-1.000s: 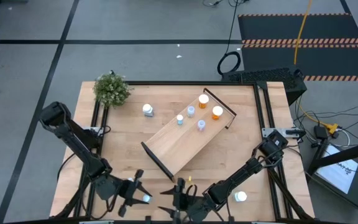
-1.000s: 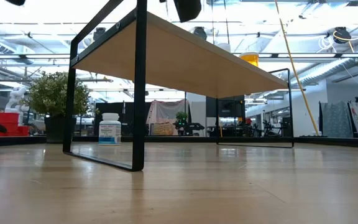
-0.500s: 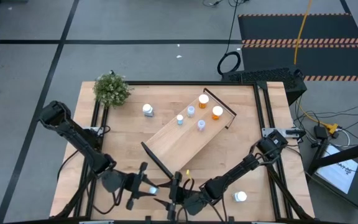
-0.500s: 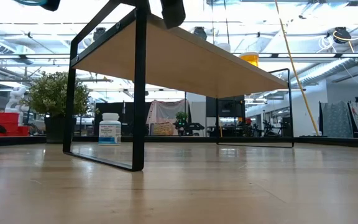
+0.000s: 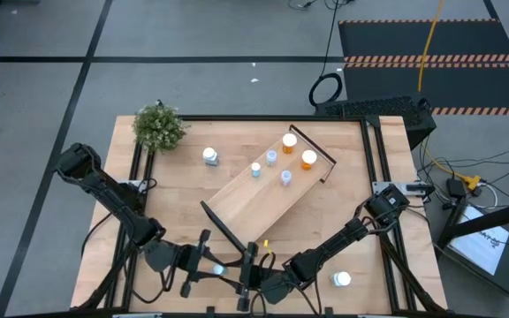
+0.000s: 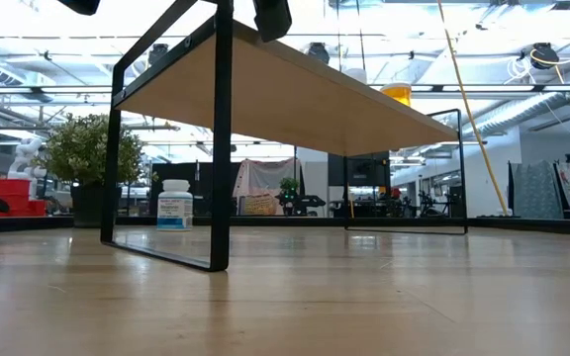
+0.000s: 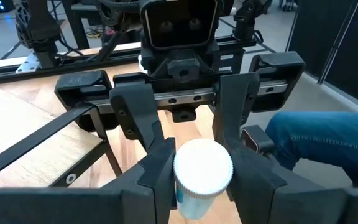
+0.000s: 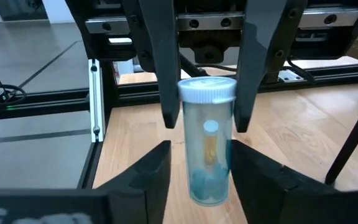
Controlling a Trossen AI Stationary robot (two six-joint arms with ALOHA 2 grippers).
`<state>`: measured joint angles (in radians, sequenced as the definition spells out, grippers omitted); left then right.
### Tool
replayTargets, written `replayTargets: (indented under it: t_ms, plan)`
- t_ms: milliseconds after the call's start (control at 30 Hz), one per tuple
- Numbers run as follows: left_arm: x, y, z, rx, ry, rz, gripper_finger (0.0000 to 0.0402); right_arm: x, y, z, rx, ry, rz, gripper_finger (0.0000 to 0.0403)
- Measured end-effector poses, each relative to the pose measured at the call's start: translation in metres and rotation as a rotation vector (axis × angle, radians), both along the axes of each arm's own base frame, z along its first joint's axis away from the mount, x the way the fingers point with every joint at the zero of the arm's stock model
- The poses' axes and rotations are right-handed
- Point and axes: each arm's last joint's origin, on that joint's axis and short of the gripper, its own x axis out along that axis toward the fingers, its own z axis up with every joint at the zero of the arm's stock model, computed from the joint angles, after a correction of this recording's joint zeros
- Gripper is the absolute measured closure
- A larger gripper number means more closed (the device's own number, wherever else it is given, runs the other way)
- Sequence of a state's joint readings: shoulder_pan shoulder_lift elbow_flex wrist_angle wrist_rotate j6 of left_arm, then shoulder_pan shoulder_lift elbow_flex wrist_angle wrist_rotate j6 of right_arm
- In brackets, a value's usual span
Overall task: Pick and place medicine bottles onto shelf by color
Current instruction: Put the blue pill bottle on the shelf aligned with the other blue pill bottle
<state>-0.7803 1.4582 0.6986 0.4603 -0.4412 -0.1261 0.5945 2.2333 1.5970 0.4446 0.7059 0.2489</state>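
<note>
The bottle stands upright between both our grippers at the near edge: left gripper clamps it, right gripper brackets it open.

Two dark, matte black jointed arms, the left arm and right arm, built of slim tubular links with bulkier rounded joints; each ends in angular black plastic fingers on a silver rail with small screws
</note>
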Motion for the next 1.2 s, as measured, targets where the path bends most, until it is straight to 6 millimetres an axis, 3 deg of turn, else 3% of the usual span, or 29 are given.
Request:
replayTargets:
  t_ms: [333,633,1000,1200]
  plan:
    - [0.0,-0.001,0.0,-0.011,0.008,-0.042,0.0268,0.0,0.0,0.0,0.0,0.0,0.002,0.0288]
    - [0.0,-0.001,0.0,-0.001,0.004,-0.049,0.0264,0.0,0.001,0.002,0.012,-0.022,0.003,0.0296]
    - [-0.002,-0.002,0.0,0.008,0.003,-0.053,0.0173,0.0,0.002,0.006,0.009,-0.053,0.007,0.0296]
    - [-0.014,-0.002,0.012,0.015,-0.015,-0.04,0.0146,-0.001,0.005,0.011,0.007,-0.08,0.019,0.0296]
